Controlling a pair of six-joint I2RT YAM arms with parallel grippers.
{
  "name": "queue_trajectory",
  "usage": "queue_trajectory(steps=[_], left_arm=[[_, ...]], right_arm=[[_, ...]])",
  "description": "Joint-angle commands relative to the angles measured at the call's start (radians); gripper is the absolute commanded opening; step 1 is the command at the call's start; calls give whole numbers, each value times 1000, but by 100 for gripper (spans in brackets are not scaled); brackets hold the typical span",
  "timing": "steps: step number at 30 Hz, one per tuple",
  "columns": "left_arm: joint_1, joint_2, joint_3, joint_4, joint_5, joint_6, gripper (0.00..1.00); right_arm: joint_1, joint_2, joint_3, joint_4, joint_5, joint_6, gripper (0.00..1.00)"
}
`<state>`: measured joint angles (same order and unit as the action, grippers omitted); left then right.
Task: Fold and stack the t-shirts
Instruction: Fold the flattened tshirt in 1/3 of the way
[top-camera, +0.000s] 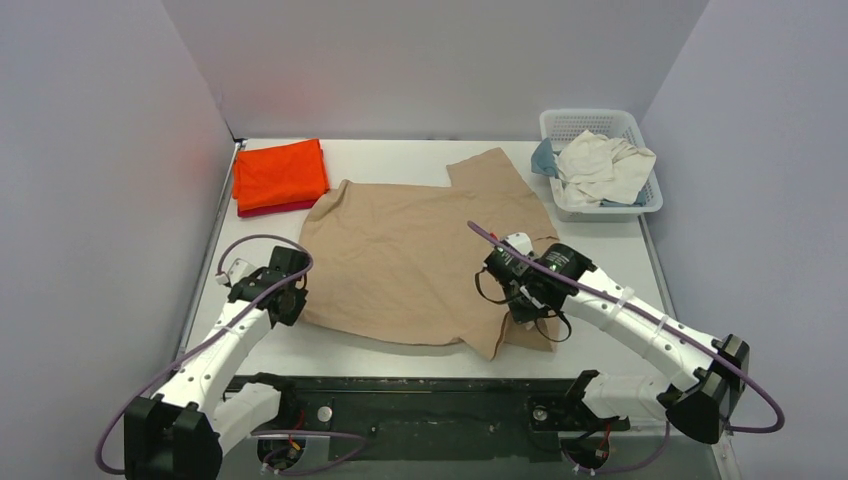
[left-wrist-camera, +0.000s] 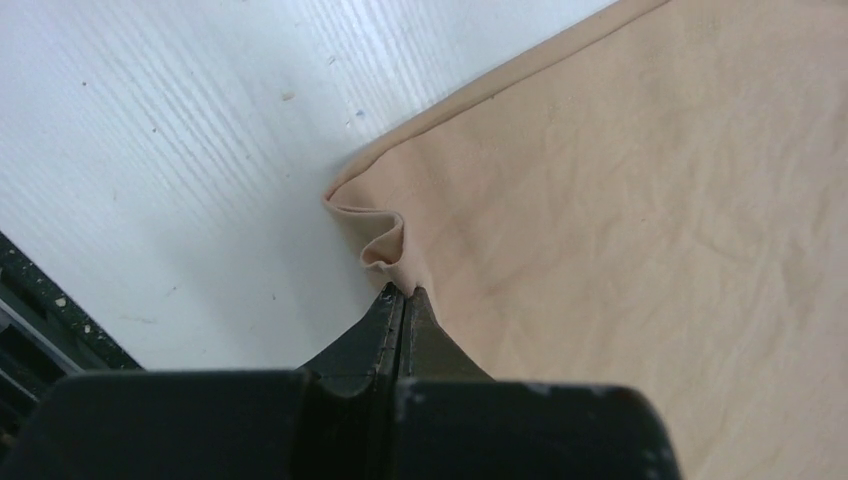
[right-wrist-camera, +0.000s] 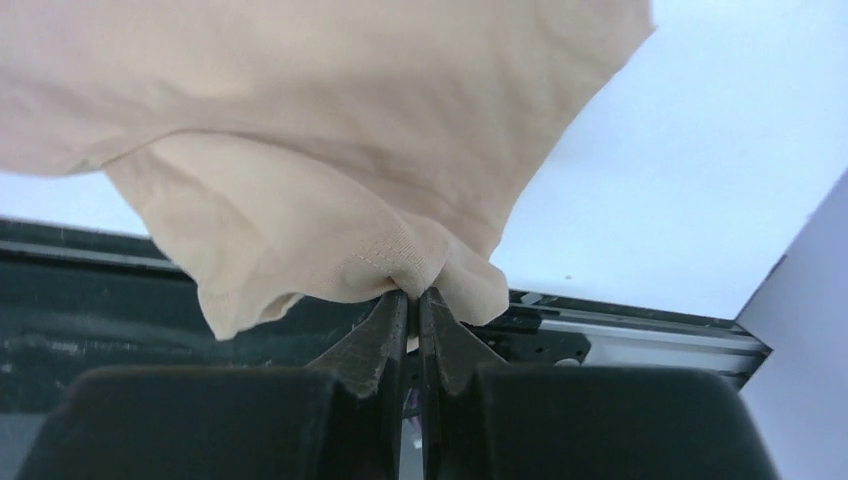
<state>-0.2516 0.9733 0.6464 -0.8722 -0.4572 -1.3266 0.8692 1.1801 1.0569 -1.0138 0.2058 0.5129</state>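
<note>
Tan and limp, the t-shirt (top-camera: 420, 255) sags unsupported, so we hold its edge farthest from the basket (top-camera: 548, 121), left gripper (left-wrist-camera: 403, 292) and right gripper (right-wrist-camera: 413, 293) each clamped on cloth.

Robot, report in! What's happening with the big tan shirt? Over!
Left fingers shut on tan t-shirt, near-left corner. Right fingers shut on its near-right edge, raised. Nothing blocking.

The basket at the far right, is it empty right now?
No, the basket holds a crumpled cream-white t-shirt, with a blue one poking out at its left side.
</note>
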Motion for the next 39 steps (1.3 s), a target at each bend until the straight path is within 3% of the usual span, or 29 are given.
queue_trajectory(steps=[1,4,20,39], left_arm=[[40,51,67,93,-34,31,0],[93,89,85,148,2,82,0],[131,346,204,337,57,170,0],[138,503,296,347,-7,190,0]], right_arm=[[-63,76,113,-21,131,-84,0],[-97,114,146,20,148,-124,0],[-267,387,397,99,185,-323,0],[-361,590,542,116,141,-366,0]])
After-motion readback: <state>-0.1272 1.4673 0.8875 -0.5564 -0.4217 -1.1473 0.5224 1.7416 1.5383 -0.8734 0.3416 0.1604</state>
